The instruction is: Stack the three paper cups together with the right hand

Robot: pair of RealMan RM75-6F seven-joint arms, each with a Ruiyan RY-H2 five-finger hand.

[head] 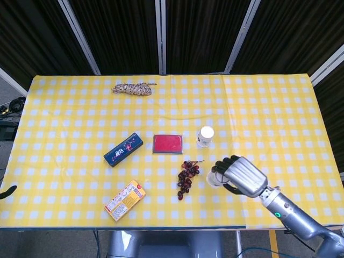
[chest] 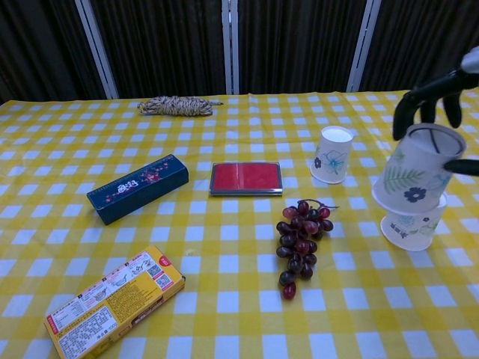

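I am seeing the free paper cup (chest: 332,155) standing upside down just beyond the grapes (chest: 301,243). To its right, my right hand (head: 241,174) is gripping a tilted floral cup (chest: 416,171), which is in the air in front of the third cup (chest: 411,226). The left hand is showing only at the left edge of the head view.

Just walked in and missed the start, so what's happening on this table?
The robot is stacking paper cups. Its right hand holds one flowered cup, tilted, in the air in front of a second cup near the table's right side. A third cup stands alone beside the red pad. The grapes, boxes and rope lie untouched. The left hand is mostly out of view.
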